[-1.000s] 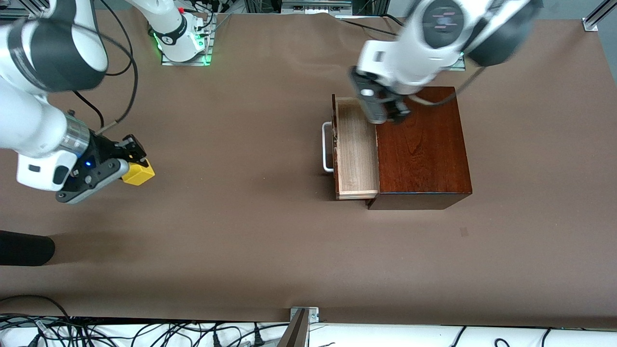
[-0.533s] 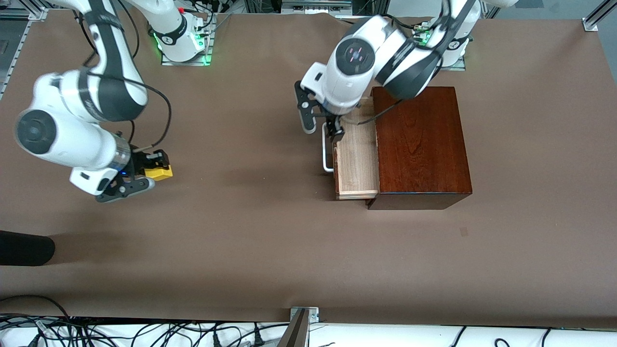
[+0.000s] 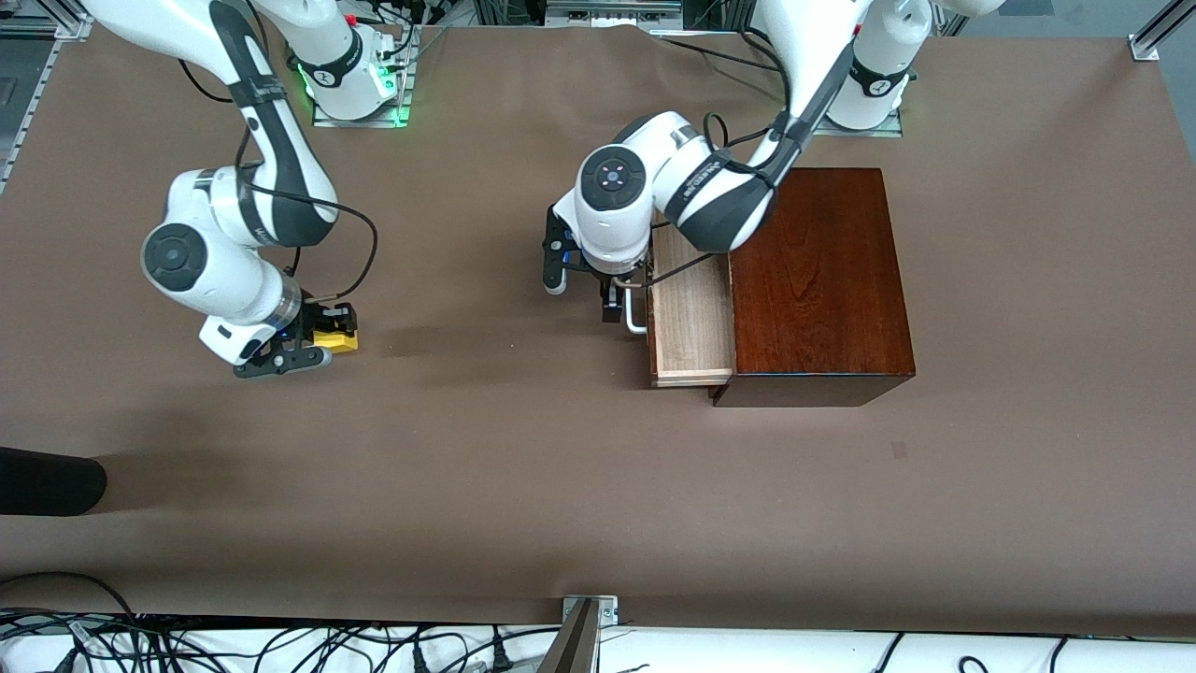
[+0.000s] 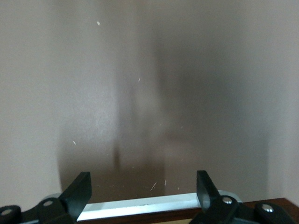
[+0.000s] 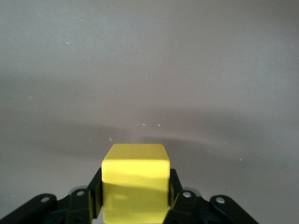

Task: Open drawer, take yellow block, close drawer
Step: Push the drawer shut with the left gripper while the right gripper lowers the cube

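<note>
Count: we are seeing one table point(image 3: 486, 486), one wooden box point(image 3: 822, 290), one drawer point(image 3: 690, 322), one yellow block point(image 3: 336, 338) and two arms, each ending in one gripper.
Wooden box: it is sitting toward the left arm's end of the table, with its drawer standing pulled out and showing a bare pale floor.
Left gripper point(image 4: 142, 189): its fingers are standing wide apart just in front of the drawer's white handle point(image 4: 140, 209), gripping nothing.
Right gripper point(image 5: 135, 193): it is clamping the yellow block between its fingers, low over the table toward the right arm's end, well apart from the box.
Change: half a second ago the left gripper was nearer the drawer's corner; we are now finding it lower, at the handle.
</note>
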